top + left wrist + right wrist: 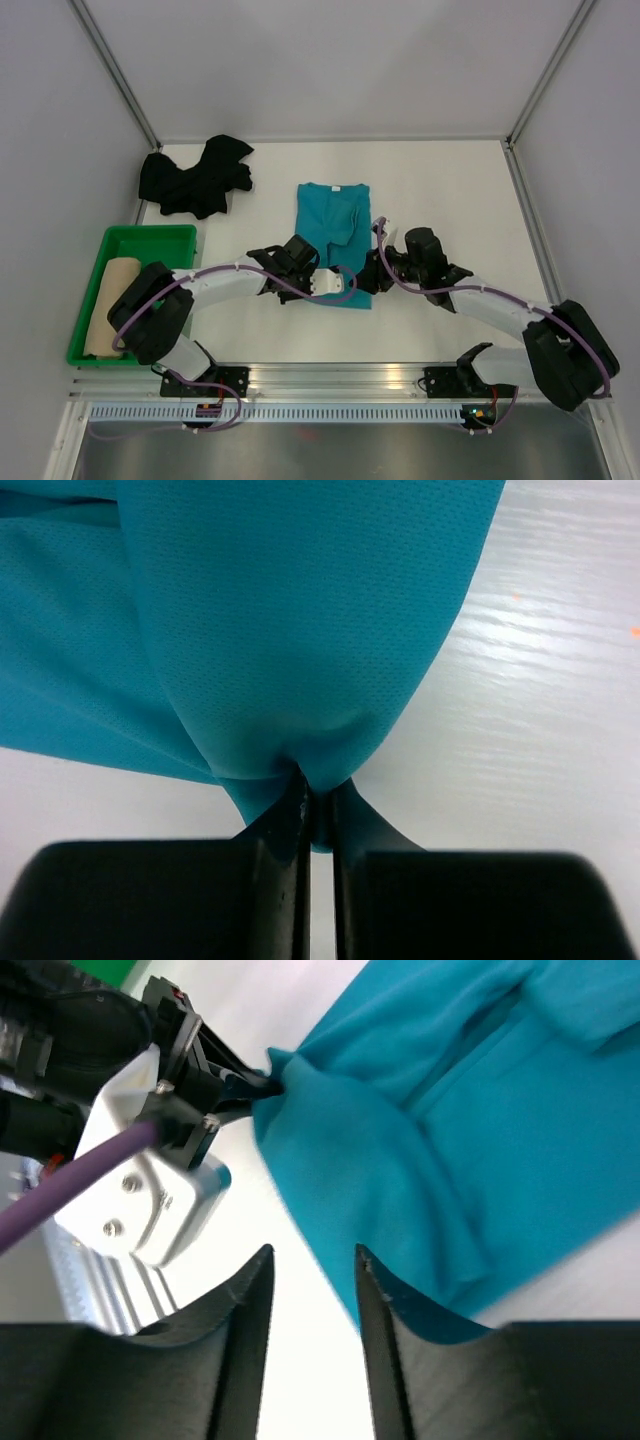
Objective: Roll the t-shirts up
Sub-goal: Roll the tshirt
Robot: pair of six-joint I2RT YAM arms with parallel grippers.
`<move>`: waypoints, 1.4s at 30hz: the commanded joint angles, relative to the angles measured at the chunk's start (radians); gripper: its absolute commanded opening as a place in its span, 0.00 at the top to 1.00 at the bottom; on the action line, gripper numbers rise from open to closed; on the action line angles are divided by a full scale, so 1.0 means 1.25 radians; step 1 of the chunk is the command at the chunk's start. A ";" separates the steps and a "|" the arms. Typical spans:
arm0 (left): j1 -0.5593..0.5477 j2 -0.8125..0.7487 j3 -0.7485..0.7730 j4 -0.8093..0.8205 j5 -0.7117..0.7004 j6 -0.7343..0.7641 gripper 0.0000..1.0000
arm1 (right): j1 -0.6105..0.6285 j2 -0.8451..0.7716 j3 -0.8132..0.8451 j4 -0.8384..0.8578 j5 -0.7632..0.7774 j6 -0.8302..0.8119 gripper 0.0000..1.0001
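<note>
The left gripper is clenched on a pinch of the teal t-shirt, the fabric rising in a taut fold straight ahead of its fingertips. The right gripper stands released, jaws apart with only bare table between them; the shirt's near edge lies just beyond and to the outside of its right finger, and the left gripper's pinch sits ahead of it to the left. Judging by this, one garment is done: a tan t-shirt lies as a cylinder in the green tray, behind and outboard of the left gripper. The teal one is folded narrow but not yet rolled. The black t-shirt lies crumpled well beyond the left gripper, untouched
</note>
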 commanded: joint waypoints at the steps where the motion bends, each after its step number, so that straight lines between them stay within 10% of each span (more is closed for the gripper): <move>1: 0.024 -0.019 0.054 -0.163 0.105 0.001 0.98 | 0.004 -0.103 0.026 -0.122 0.055 -0.177 0.53; 12: 0.123 -0.012 0.123 -0.277 0.250 0.038 0.98 | 0.236 -0.216 -0.014 -0.259 0.326 -0.589 0.43; 28: 0.135 -0.008 0.133 -0.309 0.276 0.066 0.98 | 0.464 0.041 -0.048 -0.064 0.689 -0.671 0.37; 31: 0.137 -0.005 0.135 -0.316 0.293 0.071 0.98 | 0.464 0.067 -0.036 -0.075 0.671 -0.666 0.50; 32: 0.137 -0.005 0.139 -0.321 0.295 0.075 0.98 | 0.463 0.070 -0.028 -0.102 0.660 -0.660 0.71; 36: 0.144 -0.006 0.153 -0.395 0.315 0.112 0.98 | 0.464 0.033 0.035 -0.220 0.580 -0.633 1.00; 42: 0.194 -0.019 0.174 -0.521 0.377 0.226 0.90 | 0.386 -0.075 0.048 -0.306 0.268 -0.589 1.00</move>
